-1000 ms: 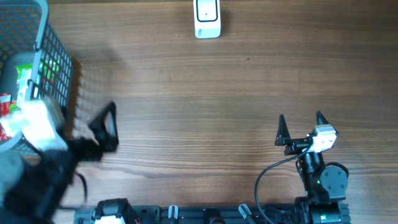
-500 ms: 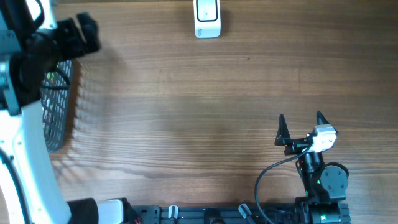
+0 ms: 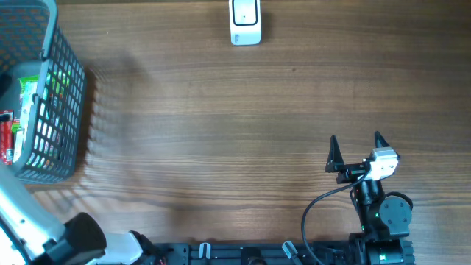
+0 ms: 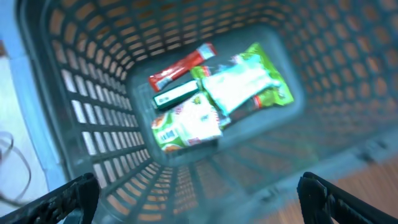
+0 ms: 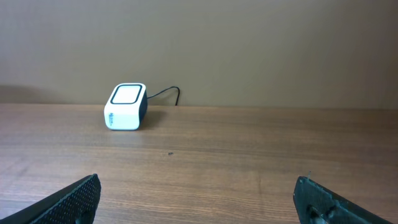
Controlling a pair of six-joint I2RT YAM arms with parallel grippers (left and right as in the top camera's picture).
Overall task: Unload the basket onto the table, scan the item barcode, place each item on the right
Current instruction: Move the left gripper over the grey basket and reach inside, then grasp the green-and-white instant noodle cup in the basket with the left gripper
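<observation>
**Left gripper** point(image 4: 196, 186): the jaws stand wide apart with nothing between them. It is poised above the open grey mesh basket point(image 4: 93, 99) and looks down into it. This wrist view is blurred.

**Basket contents:** four items lie in a loose cluster on the basket floor.
- a red stick packet point(image 4: 182, 65)
- a dark green bar point(image 4: 176, 95) just beside the red packet
- a green-and-white pouch point(image 4: 245, 84) to the right
- a green-and-white sachet point(image 4: 185, 124) at the near side of the cluster

The items touch or overlap. No barcode can be made out, and none of the items is gripped.

**Right gripper** point(image 3: 355, 140): the jaws stand wide apart and empty. It is held low over the wooden table point(image 3: 221, 132), on the right side near the front edge, with its fingers pointing toward the far edge.

**Scanner:** the white scanner point(image 5: 126, 106) stands by the far edge, ahead of the right gripper, to its left and well apart from it. A dark cable point(image 5: 165, 93) runs behind it.

**Layout:** the basket sits at the table's far left, well apart from the scanner. The left arm point(image 3: 22, 221) enters the overhead view at the lower left corner.
</observation>
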